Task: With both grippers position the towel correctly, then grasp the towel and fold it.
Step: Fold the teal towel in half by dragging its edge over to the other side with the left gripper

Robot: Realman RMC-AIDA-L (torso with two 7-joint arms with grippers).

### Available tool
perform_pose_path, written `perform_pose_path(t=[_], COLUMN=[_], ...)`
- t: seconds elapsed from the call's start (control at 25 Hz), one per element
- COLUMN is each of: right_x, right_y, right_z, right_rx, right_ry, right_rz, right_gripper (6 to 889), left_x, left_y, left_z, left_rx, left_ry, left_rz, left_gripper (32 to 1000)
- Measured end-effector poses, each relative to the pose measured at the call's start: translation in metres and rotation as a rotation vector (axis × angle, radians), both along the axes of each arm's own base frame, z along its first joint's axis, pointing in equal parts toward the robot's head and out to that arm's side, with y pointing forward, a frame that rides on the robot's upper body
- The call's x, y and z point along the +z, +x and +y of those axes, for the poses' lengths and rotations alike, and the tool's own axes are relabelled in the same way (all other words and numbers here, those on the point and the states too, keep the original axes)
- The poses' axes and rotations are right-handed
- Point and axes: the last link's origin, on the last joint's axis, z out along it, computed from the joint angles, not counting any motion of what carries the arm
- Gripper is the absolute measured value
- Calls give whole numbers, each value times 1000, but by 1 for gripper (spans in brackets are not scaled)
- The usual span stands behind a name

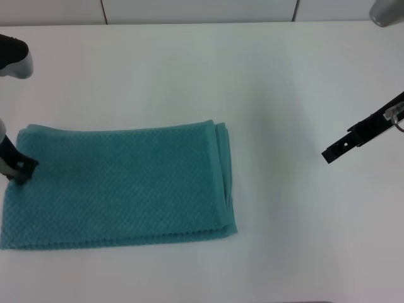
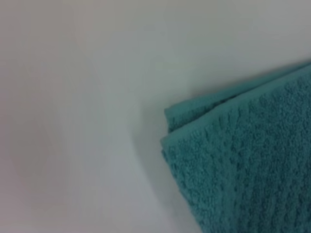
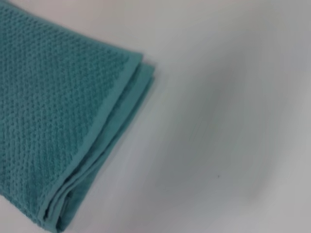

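The teal waffle-textured towel (image 1: 120,186) lies folded in layers on the left half of the white table, with its stacked edges along its right side. My left gripper (image 1: 22,169) is down at the towel's left edge, near its far left corner. The left wrist view shows a layered corner of the towel (image 2: 243,165) close up. My right gripper (image 1: 334,151) hangs over bare table well to the right of the towel and touches nothing. The right wrist view shows the towel's (image 3: 53,121) layered right-hand corner from a distance.
The white table (image 1: 284,240) extends to the right of and behind the towel. A wall with panel seams (image 1: 202,9) runs along the table's far edge. Part of the left arm (image 1: 14,57) shows at the upper left.
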Motion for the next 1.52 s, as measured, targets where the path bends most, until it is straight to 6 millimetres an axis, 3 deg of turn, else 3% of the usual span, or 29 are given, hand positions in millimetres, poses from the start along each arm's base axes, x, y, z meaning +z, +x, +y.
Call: perform_pose_path(t=[0.16,0.24,0.48,0.6,0.68,0.84,1.0,1.36,1.52], right_x=[-1,-1,0,1,1,3,6,6,6], right_y=[3,6,10,9,8,9,10,10,10], right_z=[1,1,2,4,5,6,7,7,6], right_rx=[-8,-12,-21,-16,-13,-16,-21,-18,-19], right_ry=[4,9,19,20,22,31,39,38,37], right_rz=[-1,-3,-7,-7,-8,-6,-4,-3,-3], right_gripper=[857,857,856,856,856,856,856,857,857], left_x=[2,1,-1,-18,-33,-73,-99,-107,-108], left_y=[10,28,113,156,170,166,156,155,161], left_z=[0,3,8,4,1,-1,3,5,3], left_rx=[2,-26,-140,-209,-232,-181,-141,-139,-168], left_ry=[-20,-32,-67,-121,-155,-184,-167,-158,-184], left_rz=[-3,-16,-145,-310,-409,-578,-666,-837,-885], left_gripper=[75,74,73,73,73,74,74,70,125])
